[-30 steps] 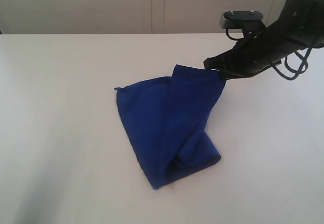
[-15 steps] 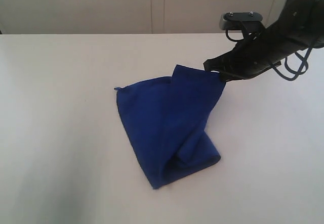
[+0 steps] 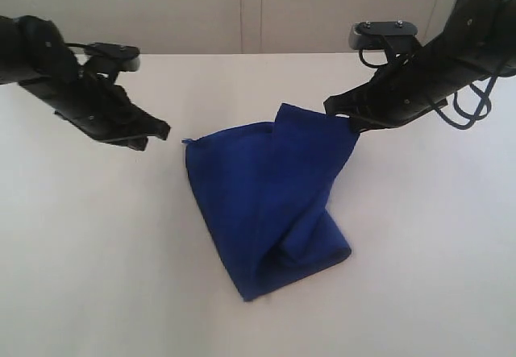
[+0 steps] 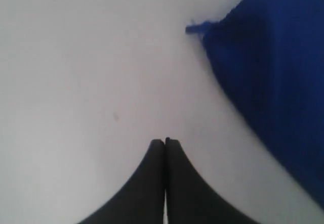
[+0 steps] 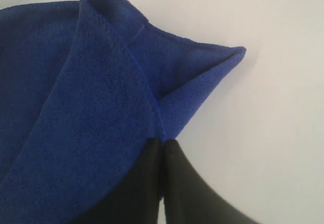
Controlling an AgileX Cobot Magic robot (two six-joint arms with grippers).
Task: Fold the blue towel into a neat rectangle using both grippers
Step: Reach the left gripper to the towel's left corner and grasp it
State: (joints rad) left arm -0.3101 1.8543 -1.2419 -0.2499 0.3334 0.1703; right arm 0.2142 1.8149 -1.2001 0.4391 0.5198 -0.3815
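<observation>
Two end effectors in frame. Left end effector (image 3: 158, 130): fingers pressed together, nothing between them, hanging over bare tabletop (image 3: 89, 260) just to the left of the blue towel (image 3: 266, 204), apart from it. On my left wrist feed the closed tips point at white surface, and the towel's nearest corner, with a small loose thread tag (image 4: 195, 28), sits off to one side, not touching. Right end effector (image 3: 345, 115): clamped shut on the towel's far right corner. My right wrist feed shows the hemmed edge pinched at the tips, with a flap of cloth curling up beside them. Towel position: middle of the tabletop, loosely doubled over itself, not a rectangle. The held corner is lifted, and the rest drapes down to a rolled fold lying on the tabletop at the near end
</observation>
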